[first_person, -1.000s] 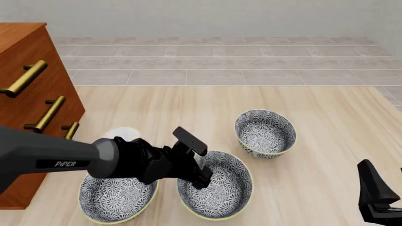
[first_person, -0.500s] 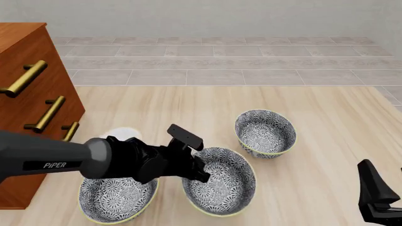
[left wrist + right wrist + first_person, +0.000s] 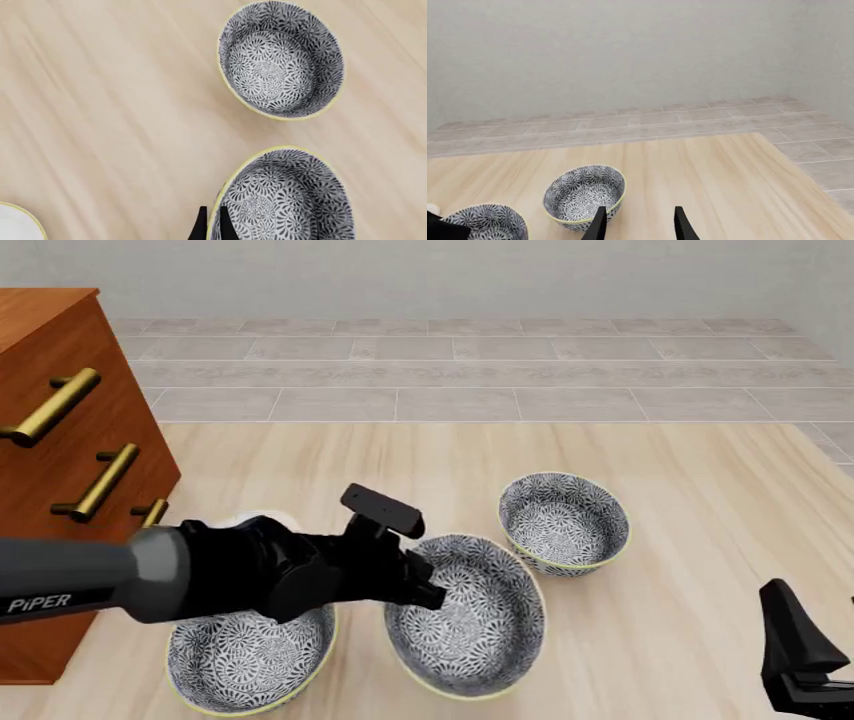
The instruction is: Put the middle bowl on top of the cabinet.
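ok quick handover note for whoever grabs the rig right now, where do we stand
Left claw: shut on the near-left rim of the middle bowl, which looks tilted, apparently just lifting off the table.
Right claw: open, holding nothing, parked at the table's near right.
Cabinet: far left; what shows of its top is bare.
Other two patterned bowls sit on the table, one near left, one far right.
Done: grasp.
Left: lift, carry left, set the bowl on the cabinet top, release.

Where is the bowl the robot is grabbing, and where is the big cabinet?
middle bowl [image 3: 474, 640], front view, patterned inside.
cabinet [image 3: 67, 470], front view, wooden front between the handles.
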Controlling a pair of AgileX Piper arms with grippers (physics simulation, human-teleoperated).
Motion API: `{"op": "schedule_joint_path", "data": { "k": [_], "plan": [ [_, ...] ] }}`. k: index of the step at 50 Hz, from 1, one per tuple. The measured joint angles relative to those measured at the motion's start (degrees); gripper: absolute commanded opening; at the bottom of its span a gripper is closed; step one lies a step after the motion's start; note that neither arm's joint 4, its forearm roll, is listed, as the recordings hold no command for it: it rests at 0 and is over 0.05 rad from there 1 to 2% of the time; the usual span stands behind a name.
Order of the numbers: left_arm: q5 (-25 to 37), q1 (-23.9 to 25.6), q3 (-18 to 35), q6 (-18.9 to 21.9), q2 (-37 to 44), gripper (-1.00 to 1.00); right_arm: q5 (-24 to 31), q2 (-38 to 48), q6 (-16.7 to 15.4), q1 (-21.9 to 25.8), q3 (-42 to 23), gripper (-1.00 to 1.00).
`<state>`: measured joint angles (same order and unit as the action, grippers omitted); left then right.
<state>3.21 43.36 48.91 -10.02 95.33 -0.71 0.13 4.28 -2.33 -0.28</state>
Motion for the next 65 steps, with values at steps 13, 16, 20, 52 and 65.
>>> {"op": "schedule_joint_path", "data": {
  "k": [13,16,20,52,65],
  "plan": [
    [2.6,-2.3,-0.8,-4.0,-6.8,-1.0,0.1,0.0,-0.2,0.1,0.0,1.0],
    [3.2,-2.7,-1.0,-5.1,-8.4,-1.0,0.1,0.0,-0.3,0.1,0.0,1.0],
    [3.8,-3.3,-1.2,-6.4,-10.4,-1.0,0.2,0.0,-0.4,0.2,-0.1,1.0],
    [10.6,-13.4,0.8,-13.2,-19.5,-1.0,0.2,0.0,-0.3,0.0,-0.1,1.0],
    [14.2,-18.3,2.5,-13.9,-20.4,-1.0,0.3,0.0,-0.4,0.1,-0.2,1.0]
  ]
}}
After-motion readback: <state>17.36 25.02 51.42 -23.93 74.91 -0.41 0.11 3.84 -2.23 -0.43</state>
